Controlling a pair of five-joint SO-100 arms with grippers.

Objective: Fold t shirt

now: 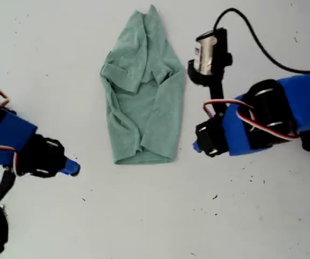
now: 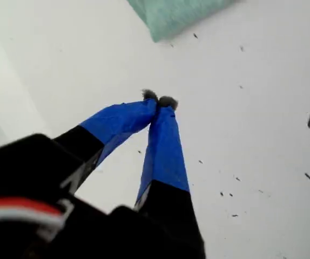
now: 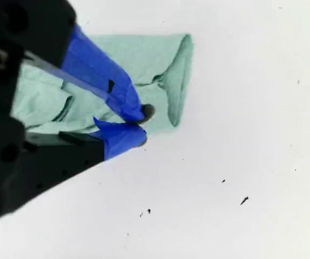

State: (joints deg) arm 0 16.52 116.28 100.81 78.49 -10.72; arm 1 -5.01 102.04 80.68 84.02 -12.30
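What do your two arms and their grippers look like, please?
My first arm and second arm are black with blue sections and red-and-white wires. My first gripper and my second gripper have blue-taped fingers with dark tips. A black cable feeds the second arm's silvery camera.

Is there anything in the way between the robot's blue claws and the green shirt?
No, only bare white table lies between the t shirt and my first gripper, or my second gripper beside its hem.
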